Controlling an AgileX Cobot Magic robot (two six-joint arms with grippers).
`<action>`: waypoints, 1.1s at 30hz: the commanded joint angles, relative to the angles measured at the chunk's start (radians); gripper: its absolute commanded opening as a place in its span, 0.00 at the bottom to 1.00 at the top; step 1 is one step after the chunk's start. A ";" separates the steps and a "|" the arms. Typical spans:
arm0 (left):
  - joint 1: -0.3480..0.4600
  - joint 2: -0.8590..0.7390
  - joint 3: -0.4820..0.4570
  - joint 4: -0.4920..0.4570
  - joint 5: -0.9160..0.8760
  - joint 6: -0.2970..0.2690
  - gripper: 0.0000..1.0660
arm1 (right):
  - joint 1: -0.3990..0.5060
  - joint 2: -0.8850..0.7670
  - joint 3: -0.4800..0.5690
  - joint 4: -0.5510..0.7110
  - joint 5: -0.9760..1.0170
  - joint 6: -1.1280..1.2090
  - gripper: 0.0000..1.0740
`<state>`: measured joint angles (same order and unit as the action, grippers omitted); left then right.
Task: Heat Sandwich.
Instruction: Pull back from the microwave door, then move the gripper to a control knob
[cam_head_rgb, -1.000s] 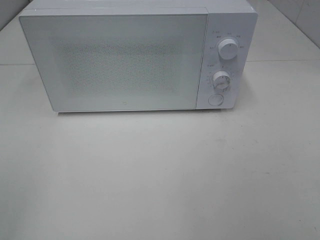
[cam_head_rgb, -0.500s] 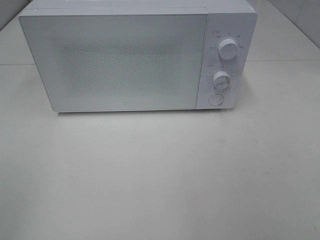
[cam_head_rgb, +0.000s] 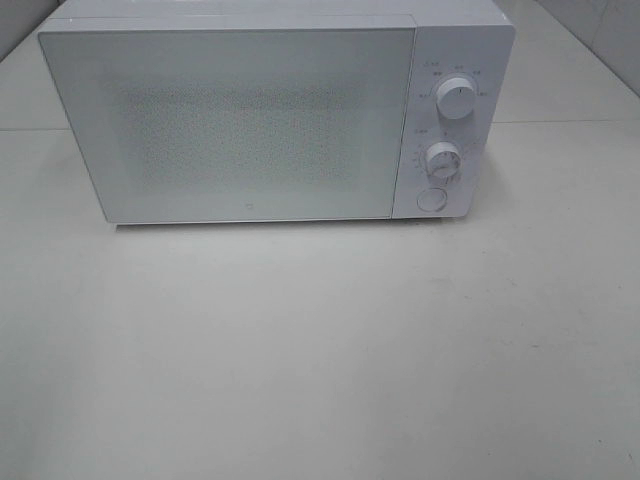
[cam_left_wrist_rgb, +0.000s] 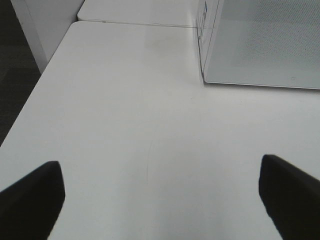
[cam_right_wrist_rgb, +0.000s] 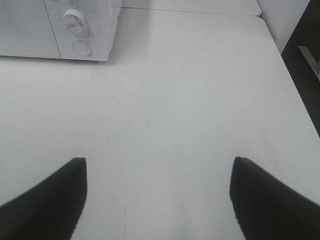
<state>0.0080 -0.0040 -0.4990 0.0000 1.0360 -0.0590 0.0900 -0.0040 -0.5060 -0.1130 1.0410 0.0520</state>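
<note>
The sandwich is out of view in every frame. A white microwave (cam_head_rgb: 270, 110) stands at the back of the table with its door shut; two knobs and a round button sit on its right panel (cam_head_rgb: 445, 130). Neither arm shows in the exterior high view. In the left wrist view my left gripper (cam_left_wrist_rgb: 160, 200) hangs open over bare table, with the microwave's left front corner (cam_left_wrist_rgb: 205, 75) ahead. In the right wrist view my right gripper (cam_right_wrist_rgb: 157, 200) is open and empty, with the microwave's knob panel (cam_right_wrist_rgb: 80, 30) ahead of it.
The white table (cam_head_rgb: 320, 350) spreads wide in front of the microwave. Its left edge (cam_left_wrist_rgb: 30, 100) drops to a dark floor. Its right edge (cam_right_wrist_rgb: 295, 100) also borders dark floor. A seam joins a second table behind (cam_left_wrist_rgb: 135, 22).
</note>
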 joint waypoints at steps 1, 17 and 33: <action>0.003 -0.027 0.004 -0.008 -0.008 0.001 0.95 | -0.007 -0.026 0.000 -0.001 -0.007 0.000 0.71; 0.003 -0.027 0.004 -0.008 -0.008 0.001 0.95 | -0.007 0.024 -0.046 0.016 -0.138 0.005 0.71; 0.003 -0.027 0.004 -0.008 -0.008 0.001 0.95 | -0.007 0.335 -0.043 0.016 -0.381 0.004 0.71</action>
<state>0.0080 -0.0040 -0.4990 0.0000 1.0360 -0.0590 0.0900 0.2940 -0.5450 -0.0980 0.7210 0.0520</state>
